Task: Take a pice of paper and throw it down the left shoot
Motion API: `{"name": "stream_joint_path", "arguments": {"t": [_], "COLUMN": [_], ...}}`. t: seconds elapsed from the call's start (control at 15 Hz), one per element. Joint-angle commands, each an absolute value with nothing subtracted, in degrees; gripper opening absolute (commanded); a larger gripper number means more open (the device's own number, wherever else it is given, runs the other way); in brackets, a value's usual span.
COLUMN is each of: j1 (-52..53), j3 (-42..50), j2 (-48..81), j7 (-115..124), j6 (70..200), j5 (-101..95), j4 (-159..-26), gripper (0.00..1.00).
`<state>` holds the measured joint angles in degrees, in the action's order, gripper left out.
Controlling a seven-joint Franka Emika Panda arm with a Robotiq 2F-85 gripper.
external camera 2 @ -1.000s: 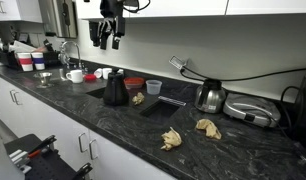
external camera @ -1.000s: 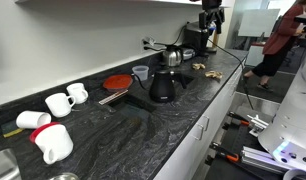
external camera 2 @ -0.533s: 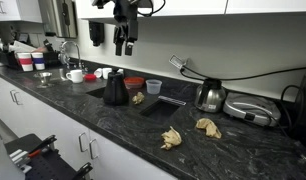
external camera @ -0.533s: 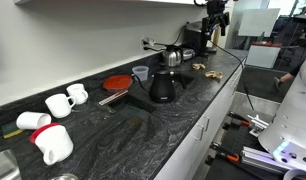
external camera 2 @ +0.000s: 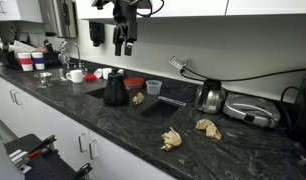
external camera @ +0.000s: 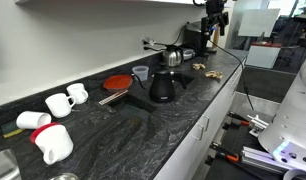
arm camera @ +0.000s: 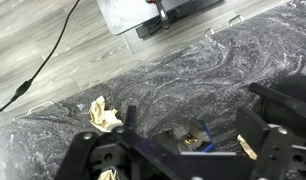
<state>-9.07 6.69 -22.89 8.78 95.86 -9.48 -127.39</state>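
Note:
Several crumpled tan paper pieces lie on the dark marbled counter: two near its front edge (external camera 2: 172, 138) (external camera 2: 207, 127) and one beside the black kettle (external camera 2: 138, 99). In an exterior view they show far back (external camera: 200, 67). In the wrist view one paper piece (arm camera: 103, 115) lies just left of my left finger, and a small tan scrap (arm camera: 247, 147) lies near the right finger. My gripper (external camera 2: 121, 42) (external camera: 215, 15) (arm camera: 198, 112) hangs high above the counter, open and empty. A chute is in view.
A black kettle (external camera 2: 115, 88), a silver kettle (external camera 2: 210, 97), a red plate (external camera: 117, 82), white mugs (external camera: 59, 103) and a toaster (external camera 2: 250, 111) stand on the counter (external camera 2: 113, 125). A power cable runs along the wall. Wood floor (arm camera: 53, 40) lies beyond the counter edge.
The gripper shifted sideways along the counter away from the black kettle and turned between one second and half a second ago. It has held still since.

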Motion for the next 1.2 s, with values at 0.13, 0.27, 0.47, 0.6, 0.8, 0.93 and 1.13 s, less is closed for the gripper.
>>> {"name": "stream_joint_path", "arguments": {"t": [0.13,0.27,0.47,0.6,0.8,0.93,1.13], "j1": [-9.22,-9.22,-10.88,-12.29,-15.07,-16.93,-17.76], "j3": [6.58,6.58,7.75,9.54,12.55,14.42,15.65], "j2": [-22.84,-22.84,-21.41,-20.39,-17.06,-14.12,-13.33], "j7": [8.7,8.7,11.76,13.02,13.92,14.49,13.19], "j6": [95.74,95.73,99.07,103.53,109.71,113.07,114.2], "j5": [-9.43,-9.43,-9.71,-9.48,-9.91,-10.39,-9.82], "j4": [-127.27,-127.27,-127.41,-127.84,-127.38,-126.77,-127.32], "gripper": [1.0,1.0,1.0,1.0,1.0,1.0,1.0]}}
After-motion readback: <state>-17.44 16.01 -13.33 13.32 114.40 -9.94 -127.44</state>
